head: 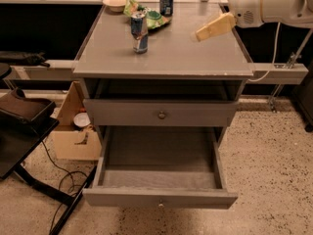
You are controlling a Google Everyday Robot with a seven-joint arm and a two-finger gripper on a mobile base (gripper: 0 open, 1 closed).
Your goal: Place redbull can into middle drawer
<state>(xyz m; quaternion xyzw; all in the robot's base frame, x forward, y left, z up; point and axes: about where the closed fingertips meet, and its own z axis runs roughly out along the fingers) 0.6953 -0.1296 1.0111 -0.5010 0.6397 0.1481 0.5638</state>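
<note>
**Can on the top, drawer pulled out**

The redbull can stood upright on the grey cabinet top, towards the left and rather to the far side, with its silver lid up. Just beyond it, on the far edge of the top, lay a crumpled green packet. A blue soda can stood to the right of the packet, and a pale bowl sat in the far left corner.

The gripper hung over the right part of the top, a tan wedge pointing left and slightly downward from the white arm that came in from the upper right. It was well apart from the redbull can and had nothing in its grasp. It was open.

Below the top, the upper drawer was partly pulled out, its round knob at the middle of its front. The middle drawer beneath it was pulled far out towards the near side, so that its grey floor and side walls showed from above. Its own small knob was on the near front panel.

Left of the cabinet, a cardboard box stood on the speckled floor. A dark stand was at the left edge, and a black cable trailed near it.
</note>
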